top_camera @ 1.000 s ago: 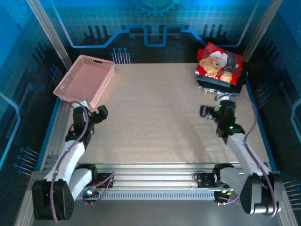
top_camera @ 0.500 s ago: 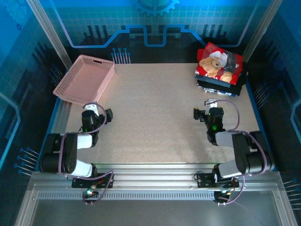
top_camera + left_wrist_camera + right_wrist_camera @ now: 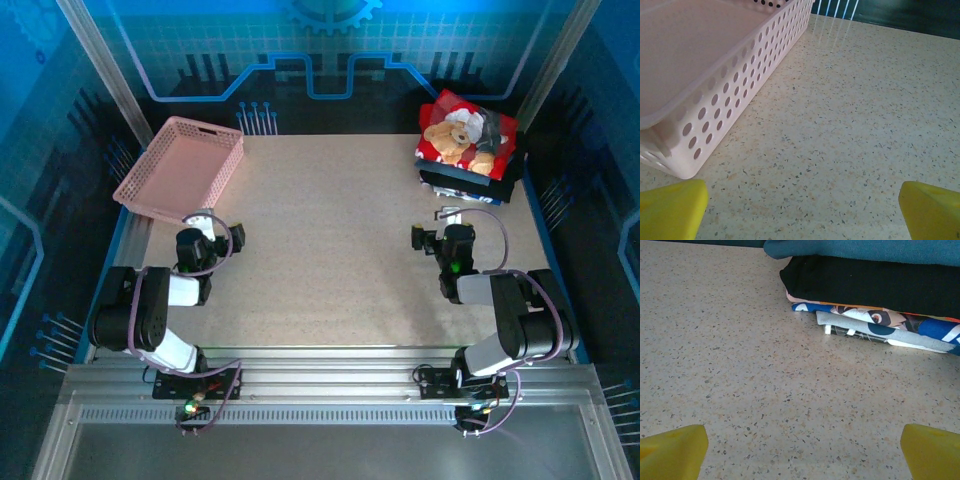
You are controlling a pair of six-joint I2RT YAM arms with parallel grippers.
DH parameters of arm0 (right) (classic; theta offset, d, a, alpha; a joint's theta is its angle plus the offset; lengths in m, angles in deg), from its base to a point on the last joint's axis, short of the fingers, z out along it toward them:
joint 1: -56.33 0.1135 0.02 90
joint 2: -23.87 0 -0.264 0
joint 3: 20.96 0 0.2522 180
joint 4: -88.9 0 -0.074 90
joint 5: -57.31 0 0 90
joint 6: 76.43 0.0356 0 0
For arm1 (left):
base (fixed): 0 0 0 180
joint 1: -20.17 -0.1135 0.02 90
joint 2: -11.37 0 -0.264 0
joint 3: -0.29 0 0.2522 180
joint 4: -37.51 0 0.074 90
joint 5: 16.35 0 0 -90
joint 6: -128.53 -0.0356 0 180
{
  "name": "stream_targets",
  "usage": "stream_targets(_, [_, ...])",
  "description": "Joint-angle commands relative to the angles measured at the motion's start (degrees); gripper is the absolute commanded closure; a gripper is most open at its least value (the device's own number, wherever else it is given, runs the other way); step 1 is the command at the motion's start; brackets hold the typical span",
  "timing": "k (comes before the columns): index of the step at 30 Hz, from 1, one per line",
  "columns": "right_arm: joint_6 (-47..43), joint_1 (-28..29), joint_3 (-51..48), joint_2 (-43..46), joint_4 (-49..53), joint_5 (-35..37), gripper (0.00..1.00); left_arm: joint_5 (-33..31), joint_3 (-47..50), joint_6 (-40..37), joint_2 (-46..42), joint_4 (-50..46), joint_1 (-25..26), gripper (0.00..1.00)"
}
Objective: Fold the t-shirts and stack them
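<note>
Plainly, the t-shirts [image 3: 468, 150] sat folded in one stack at the far right corner of the speckled surface [image 3: 330, 230]. On top lay the red shirt [image 3: 470, 132], its cartoon bear print facing up. From the right wrist camera the side of the stack showed its layers: a grey-blue shirt [image 3: 865, 249] above a black shirt [image 3: 875, 285], and under those a shirt with a blue, white and orange print [image 3: 935, 330] lying on the surface. The stack lay near the right arm [image 3: 500, 298], on its far side and apart from it.

The pink mesh basket [image 3: 185, 170] stood at the far left, tilted with its near edge over the surface rim. In the left wrist view its perforated wall [image 3: 735, 95] ran along the left, beside the fingers and not touching them.

Both arms were folded low at the near side, well apart from each other. The left fingers [image 3: 671, 207] stood spread wide with only bare surface between their yellow tips, holding nothing. The right fingers [image 3: 672, 452] were spread just as wide, likewise gripping nothing, with the stack ahead of them and clear of both tips.
</note>
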Motion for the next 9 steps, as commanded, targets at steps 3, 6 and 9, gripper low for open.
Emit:
stream_targets(3, [0.4, -0.7, 0.8, 0.0, -1.6, -0.5, 0.0, 1.2, -0.8, -1.2, -0.1, 1.8, 0.3, 0.01])
stream_targets(6, [0.4, -0.7, 0.8, 0.0, -1.6, -0.5, 0.0, 1.2, -0.8, -1.2, -0.2, 1.8, 0.3, 0.01])
stream_targets(9, [0.2, -0.4, 0.8, 0.0, -1.6, -0.1, 0.0, 1.3, -0.8, -1.2, -0.2, 1.9, 0.3, 0.01])
